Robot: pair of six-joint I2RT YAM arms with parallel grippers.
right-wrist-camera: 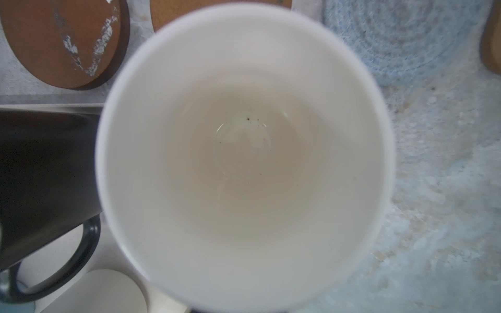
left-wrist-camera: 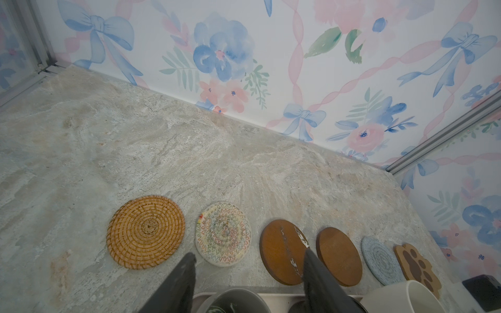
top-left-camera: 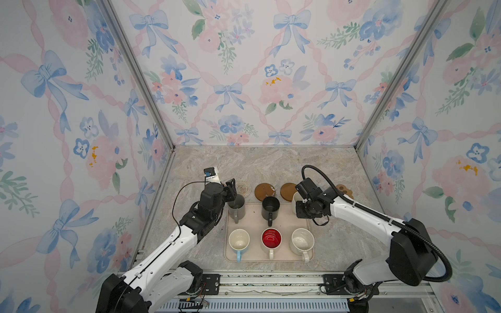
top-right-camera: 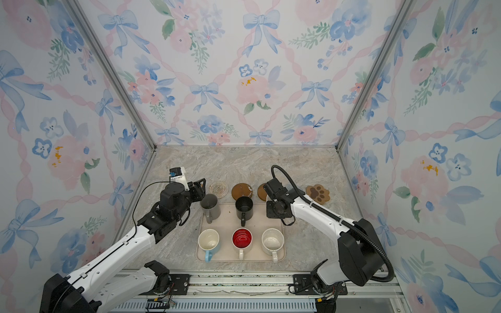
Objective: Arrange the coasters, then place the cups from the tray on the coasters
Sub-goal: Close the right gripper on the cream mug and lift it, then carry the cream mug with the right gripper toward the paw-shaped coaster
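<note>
Marble surface [top-left-camera: 271, 168], floral walls [top-left-camera: 244, 81]. Left hand [left-wrist-camera: 249, 254] open, above and near grey mug [top-left-camera: 236, 207] on tray [top-left-camera: 253, 219]. Right hand [top-left-camera: 301, 202] over cream mug [right-wrist-camera: 244, 151] at tray's back right corner, grip unclear. Six coasters [left-wrist-camera: 146, 231] rowed behind tray.

Counter [left-wrist-camera: 189, 162]: matt, stone-veined, slightly rough.
Rattan coaster [left-wrist-camera: 145, 232]: woven tan cane, ribbed.
Pale coaster [left-wrist-camera: 222, 233]: coiled cloth rope, matt, zigzag stitching.
Scuffed brown coaster [left-wrist-camera: 282, 252]: smooth wood with white scrapes.
Plain brown coaster [left-wrist-camera: 339, 256]: at its 3 o'clock, same smooth wood, even finish.
Blue-grey coaster [left-wrist-camera: 381, 260]: coiled cloth, soft, matt.
Cream mug [right-wrist-camera: 244, 162]: smooth glazed ceramic.
Red-lined mug [top-left-camera: 271, 238]: glossy, bright highlights.
</note>
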